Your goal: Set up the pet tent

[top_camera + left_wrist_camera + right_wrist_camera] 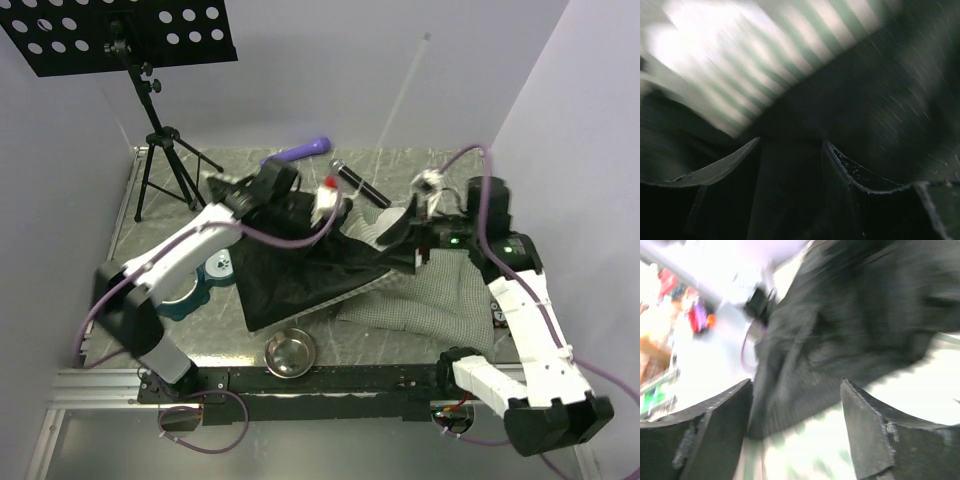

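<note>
Roughly: left gripper (791, 142) has its jaws part open, with dark fabric in the gap. Whether any of it is pinched I cannot tell, as the left wrist view is dim and smeared. Right gripper (796, 385) has its jaws wide apart, with blurred dark cloth just past the tips and no clear grip.

Both sit at the far edge of the green-and-white striped fabric pet tent with dark lining (300, 265). The tent is collapsed mid-table, lining up. Its long axis runs diagonally from the near-left corner to the far right, where the striped edge is lifted.

The grey-green checked cushion mat (430, 290) lies flat on the right, its left edge under the tent. The right arm covers the mat's far corner, and the left arm hides the tent's far-left edge.

A thin white rod (405, 90) sticks up from the tent in front of the back wall. The round steel bowl (290, 352) sits near centre, and the teal double bowl holder (210, 275) is half under the left arm. A black perforated music stand on a tripod (120, 35) is at far left. The marbled grey table (400, 345) stands between plain white walls.
</note>
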